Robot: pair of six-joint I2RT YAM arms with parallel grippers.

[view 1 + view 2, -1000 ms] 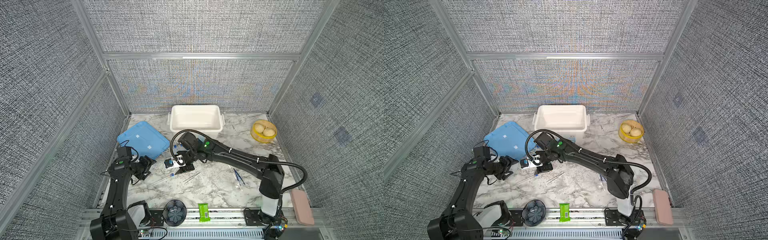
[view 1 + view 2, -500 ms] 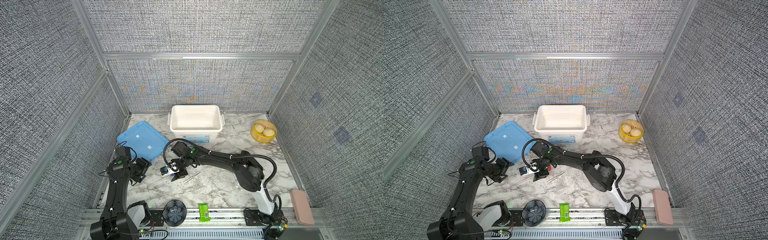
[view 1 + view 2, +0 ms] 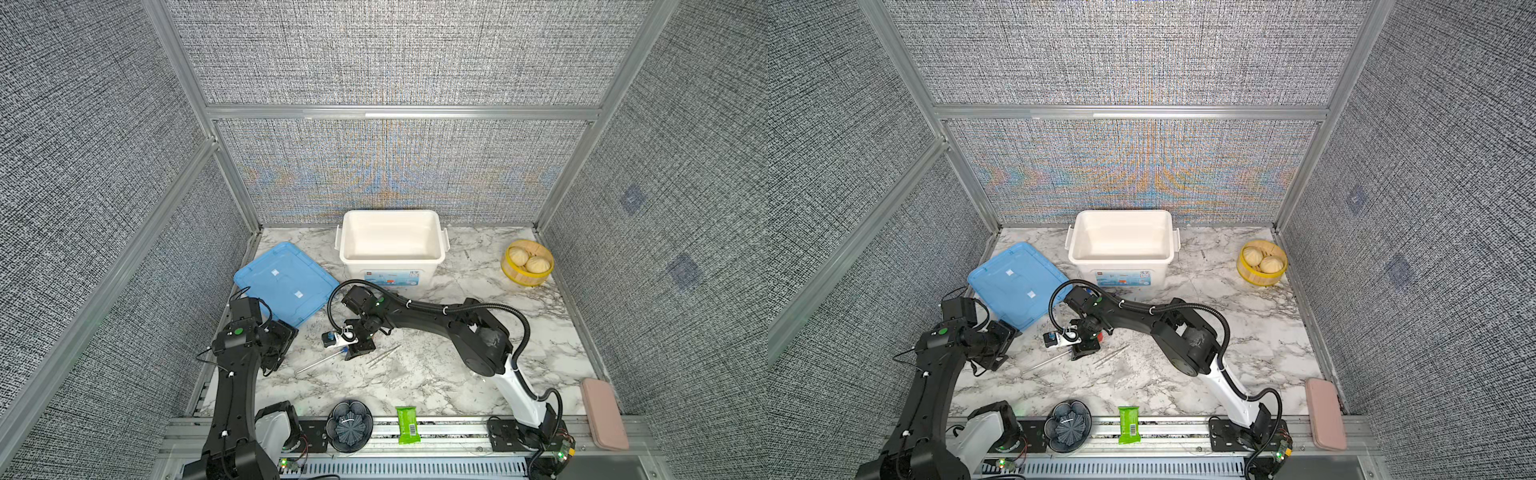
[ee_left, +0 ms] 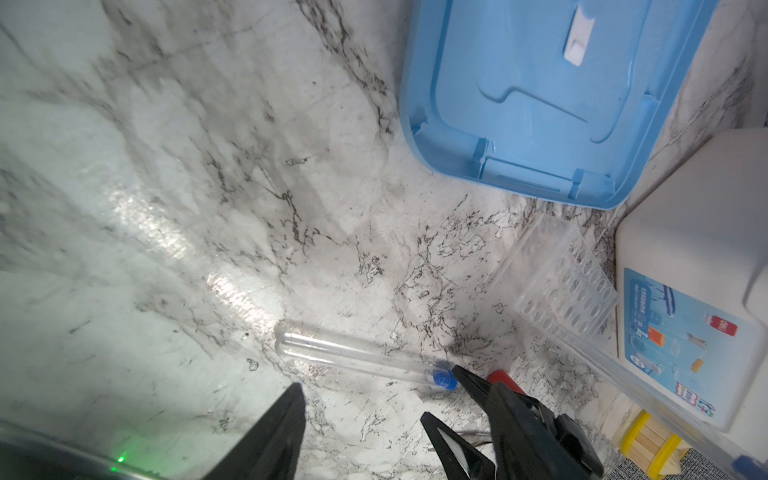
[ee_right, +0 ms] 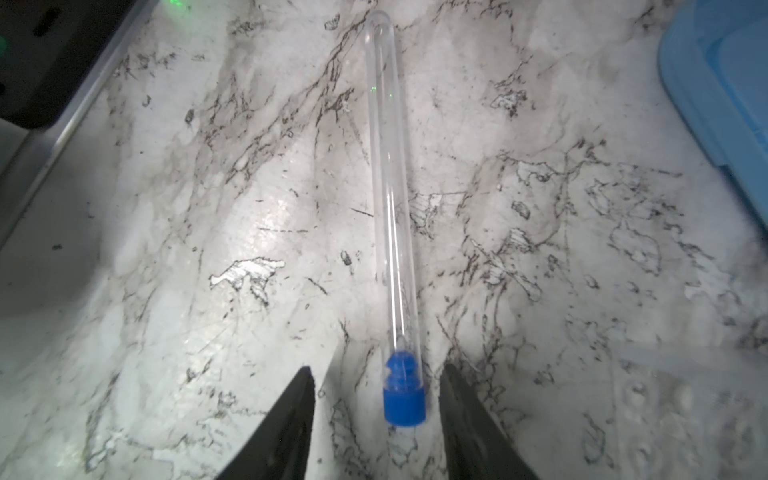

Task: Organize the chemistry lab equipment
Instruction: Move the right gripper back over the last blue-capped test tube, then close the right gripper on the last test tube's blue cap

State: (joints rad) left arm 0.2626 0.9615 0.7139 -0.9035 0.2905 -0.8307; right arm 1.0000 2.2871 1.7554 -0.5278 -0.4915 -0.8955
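Observation:
A clear blue-capped tube lies flat on the marble, seen in both top views. My right gripper is open, with a finger on each side of the tube's blue cap and a gap on both sides. It reaches across to the left of centre. My left gripper is open and empty, near the tube's round end. A red-capped vial lies just behind the right gripper. Silver tweezers lie to its right.
A white bin stands at the back, with a blue lid to its left. A clear holed rack stands by the bin. A yellow basket of buns is back right. At the front are a dark fluted bowl, a green packet and a pink case.
My right gripper has swung forward and left, and come down over the tube's cap end. Its jaws have narrowed. The left arm has shifted only slightly.

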